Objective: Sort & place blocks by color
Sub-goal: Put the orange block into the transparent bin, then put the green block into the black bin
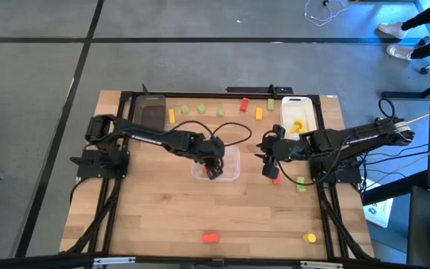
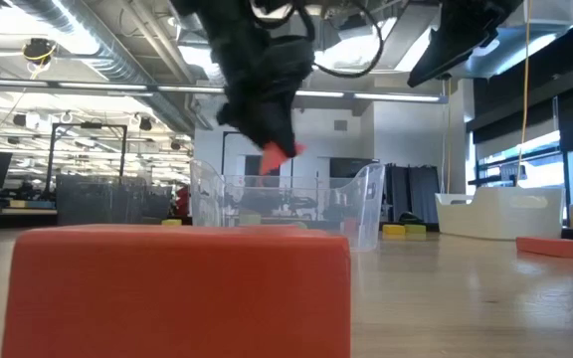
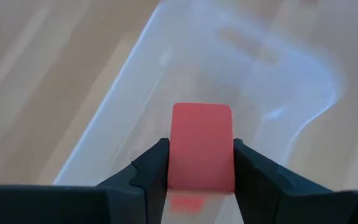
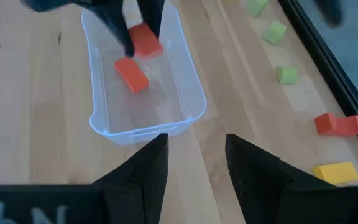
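Observation:
A clear tray (image 1: 230,166) sits mid-table with one red block (image 4: 131,74) lying on its floor. My left gripper (image 1: 215,170) hangs over this tray, shut on a second red block (image 3: 201,127). My right gripper (image 4: 196,168) stands open with nothing between its fingers, just right of the tray, by a red block (image 1: 276,179) lying on the table. Yellow (image 1: 172,115), green (image 1: 201,109) and red (image 1: 244,104) blocks lie in a row along the far edge. My left gripper pinches the red block's two opposite sides (image 3: 174,158) between its two fingers. The fingers slant down from the table's left. The block (image 2: 279,151) is lifted clear, hanging above the inside of the clear tray.
A dark grey tray (image 1: 151,113) stands at the far left, and a white tray (image 1: 308,108) holding yellow blocks at the far right. A red block (image 1: 211,237) and a yellow block (image 1: 310,237) lie near the front edge, a green one (image 1: 301,187) by the right arm.

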